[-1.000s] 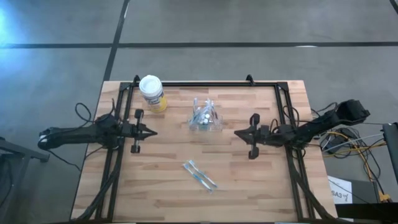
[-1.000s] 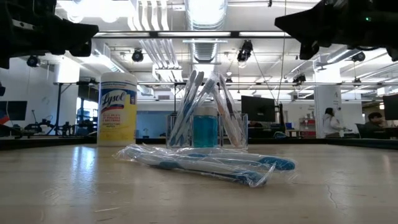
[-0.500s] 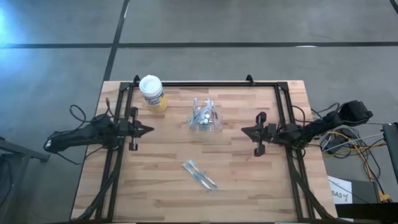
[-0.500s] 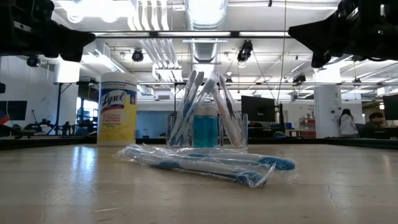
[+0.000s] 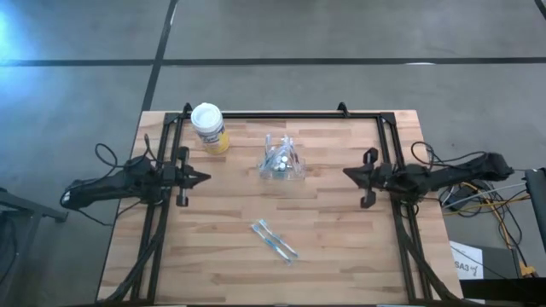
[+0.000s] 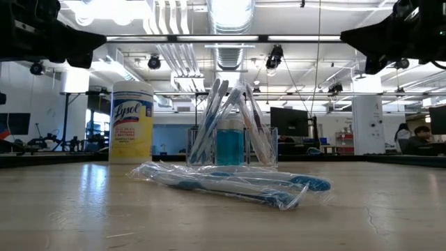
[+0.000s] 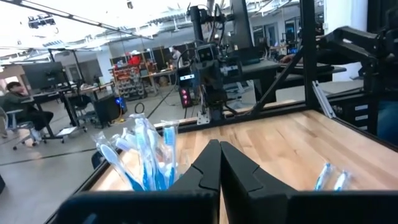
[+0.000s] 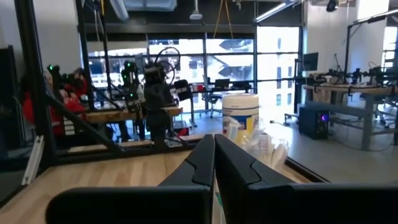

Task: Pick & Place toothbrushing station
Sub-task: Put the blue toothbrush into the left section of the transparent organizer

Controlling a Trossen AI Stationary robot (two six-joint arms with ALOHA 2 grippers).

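The toothbrushing station (image 5: pixel 281 160), a small clear holder with several blue and white toothbrushes leaning in it, stands on the wooden table at its far middle; it also shows in the low view (image 6: pixel 232 129) and the left wrist view (image 7: pixel 143 158). My left gripper (image 5: pixel 207 179) is shut and empty, above the table left of the holder. My right gripper (image 5: pixel 347 175) is shut and empty, above the table right of the holder. Both also show shut in their wrist views, the left (image 7: pixel 219 152) and the right (image 8: pixel 214 146).
A yellow canister with a white lid (image 5: pixel 208 127) stands at the far left of the table. A clear packet with two blue toothbrushes (image 5: pixel 274 240) lies near the table's near middle. A black frame (image 5: pixel 273 113) runs along the far and side edges.
My right gripper has drawn back toward the table's right edge, away from the holder. My left gripper has drawn back a little toward the left edge. Both have stayed shut. The holder and the packet have kept still.
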